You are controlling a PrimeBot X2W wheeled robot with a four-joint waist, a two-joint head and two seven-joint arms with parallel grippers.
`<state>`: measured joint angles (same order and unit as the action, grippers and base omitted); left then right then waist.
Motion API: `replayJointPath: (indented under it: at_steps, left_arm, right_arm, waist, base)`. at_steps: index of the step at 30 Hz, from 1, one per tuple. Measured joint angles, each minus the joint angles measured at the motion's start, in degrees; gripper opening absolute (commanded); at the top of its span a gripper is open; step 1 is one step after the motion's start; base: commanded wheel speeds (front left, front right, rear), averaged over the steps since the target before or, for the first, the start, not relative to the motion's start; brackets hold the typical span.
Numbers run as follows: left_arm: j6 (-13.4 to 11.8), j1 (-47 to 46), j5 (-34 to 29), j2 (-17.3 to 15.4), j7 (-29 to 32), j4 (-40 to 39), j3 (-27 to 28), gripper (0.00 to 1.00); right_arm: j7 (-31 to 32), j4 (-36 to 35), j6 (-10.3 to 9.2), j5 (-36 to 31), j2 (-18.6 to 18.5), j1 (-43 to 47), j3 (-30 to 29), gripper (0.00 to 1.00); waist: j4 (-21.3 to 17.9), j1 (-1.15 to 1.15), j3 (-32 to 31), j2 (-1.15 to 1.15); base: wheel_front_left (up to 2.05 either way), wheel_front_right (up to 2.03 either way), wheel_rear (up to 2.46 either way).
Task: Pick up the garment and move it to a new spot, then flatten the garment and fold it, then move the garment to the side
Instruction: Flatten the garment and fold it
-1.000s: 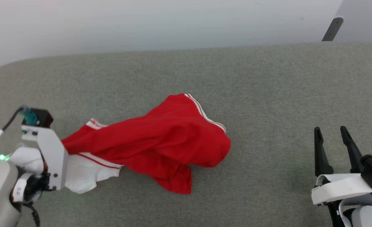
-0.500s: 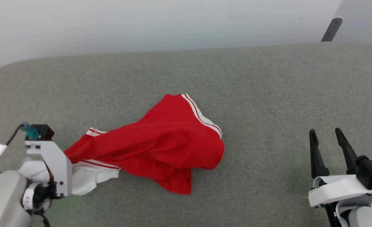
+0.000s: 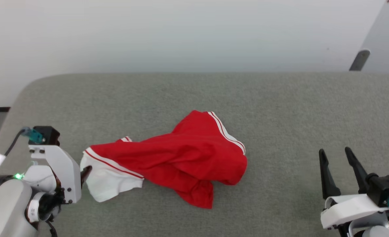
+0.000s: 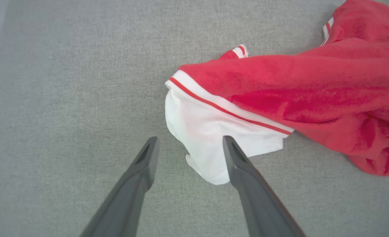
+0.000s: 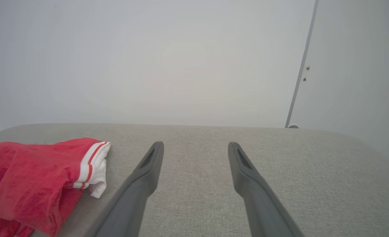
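Since the garment [image 3: 181,158] lies in a crumpled heap at the middle of the desk [image 3: 280,108], flattening looks to be the step in hand.

Left tool [image 4: 190,139]: spread wide and empty, tips just at the loose edge of the white sleeve [image 4: 197,131], which forms the heap's left end.
- Advice: pinch one layer at the sleeve hem, not a bunch of folds.
- Red body is doubled over itself, so a low, steady outward pull should open it without dragging the whole heap.

Right tool [image 3: 334,151]: wide, empty, well apart from the cloth at the desk's right.
- Advice: bring it to the striped edge [image 3: 229,136] on the heap's right side, so both ends pull evenly.

Count:
- garment, one
- white sleeves in sight, one
- tools, two
- desk, one
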<state>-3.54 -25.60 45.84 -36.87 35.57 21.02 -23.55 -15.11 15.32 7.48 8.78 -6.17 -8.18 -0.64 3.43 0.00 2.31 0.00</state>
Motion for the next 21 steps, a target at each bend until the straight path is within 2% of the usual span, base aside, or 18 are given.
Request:
replayJointPath:
  at_steps: [4, 8, 15, 21]
  left_arm:
    - [0.0, 2.7, -0.3, -0.8, -6.6, -5.8, 1.8, 1.00]
    - [-0.3, 6.4, -1.9, -1.1, -16.2, -11.0, 4.5, 1.00]
    - [-2.8, 14.4, -4.7, 0.0, -32.8, -15.8, 9.0, 1.00]
    - [-5.6, 21.3, -6.4, 1.6, -44.0, -17.2, 12.4, 1.00]
  right_arm:
    - [0.3, 0.6, 0.00, 0.4, -0.5, 0.7, 1.2, 1.00]
    - [0.6, 0.6, 0.00, 0.9, -1.0, 0.7, 2.0, 1.00]
    - [1.6, 0.7, 0.00, 1.4, -1.7, 0.7, 2.7, 1.00]
    - [3.6, 0.8, 0.00, 2.5, -2.5, 0.7, 3.4, 1.00]
  waist:
    - [1.6, 0.00, -1.8, 0.00]
    - [3.6, 0.00, -3.1, 0.00]
    - [7.2, 0.00, -5.0, 0.00]
    - [10.0, 0.00, -6.1, 0.00]
  base:
    - [0.00, 0.00, 0.00]
    - [0.00, 0.00, 0.00]
    - [0.00, 0.00, 0.00]
    - [0.00, 0.00, 0.00]
